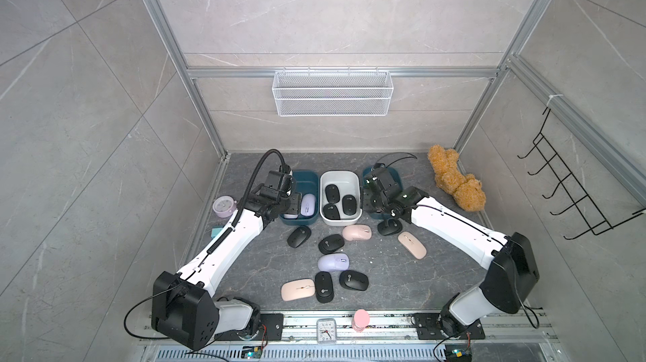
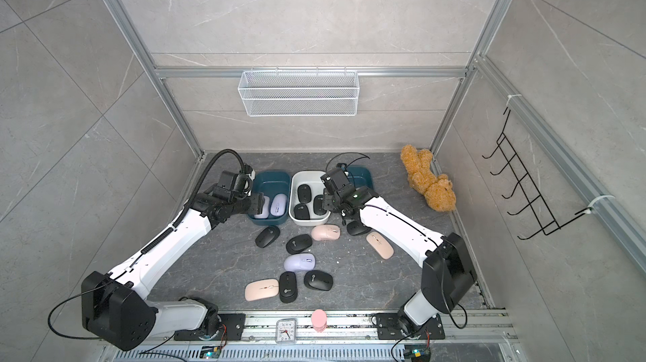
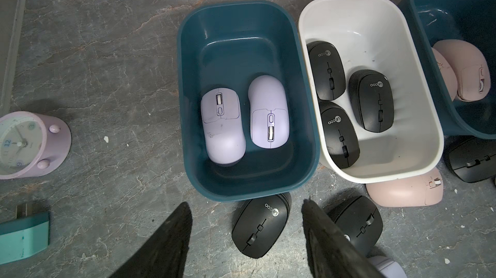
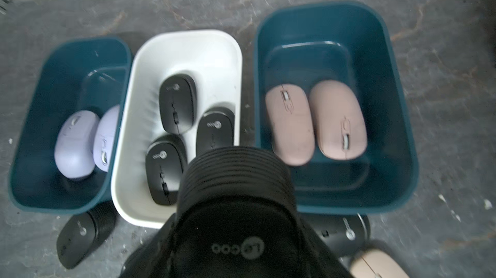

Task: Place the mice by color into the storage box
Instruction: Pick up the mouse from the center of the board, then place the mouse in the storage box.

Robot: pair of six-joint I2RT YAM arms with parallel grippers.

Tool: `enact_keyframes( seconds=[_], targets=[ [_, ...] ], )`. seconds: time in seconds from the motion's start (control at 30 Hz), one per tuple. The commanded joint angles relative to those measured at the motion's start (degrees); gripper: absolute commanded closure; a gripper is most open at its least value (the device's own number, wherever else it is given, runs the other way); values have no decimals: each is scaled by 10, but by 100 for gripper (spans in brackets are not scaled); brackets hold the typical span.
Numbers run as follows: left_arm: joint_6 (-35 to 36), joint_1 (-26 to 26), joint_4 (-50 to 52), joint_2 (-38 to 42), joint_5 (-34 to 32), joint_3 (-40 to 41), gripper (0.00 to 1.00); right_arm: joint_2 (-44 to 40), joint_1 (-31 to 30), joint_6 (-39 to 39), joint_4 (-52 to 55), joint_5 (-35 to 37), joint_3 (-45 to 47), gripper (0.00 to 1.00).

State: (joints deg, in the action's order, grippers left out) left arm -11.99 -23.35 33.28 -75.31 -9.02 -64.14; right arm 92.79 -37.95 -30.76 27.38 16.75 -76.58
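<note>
Fingers of the right arm (image 4: 149, 253) grip a black mouse (image 4: 236, 201) beside the white box (image 4: 185, 45); left fingers (image 3: 166, 241) stand parted, empty, above the desk (image 3: 107, 75).

The brand "Lecoo" is read on each of three black mice (image 3: 326, 71) inside the white box (image 3: 370, 16). It is also read on a fourth mouse (image 3: 261, 229) lying outside near it, and on a fifth mouse (image 4: 236, 209) held just beside its rim. On the lilac clock (image 3: 32, 146), well apart from that box, numerals 12, 3 and 9 are legible.
</note>
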Motion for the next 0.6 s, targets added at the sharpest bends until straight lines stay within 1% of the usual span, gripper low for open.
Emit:
enact_keyframes(
  seconds=[0.0,0.1,0.27,0.57],
  targets=[
    [-2,3,3,19,-15,-9,32,45,-2,21,-89,0,-41,44],
    [0,3,2,21,-16,-9,32,99,-2,28,-107,-7,-89,44],
    [1,3,3,24,-19,-9,33,182,-1,47,-100,-5,-163,44],
    [1,3,4,21,-15,-11,32,291,3,80,-74,17,-268,44]
  ],
)
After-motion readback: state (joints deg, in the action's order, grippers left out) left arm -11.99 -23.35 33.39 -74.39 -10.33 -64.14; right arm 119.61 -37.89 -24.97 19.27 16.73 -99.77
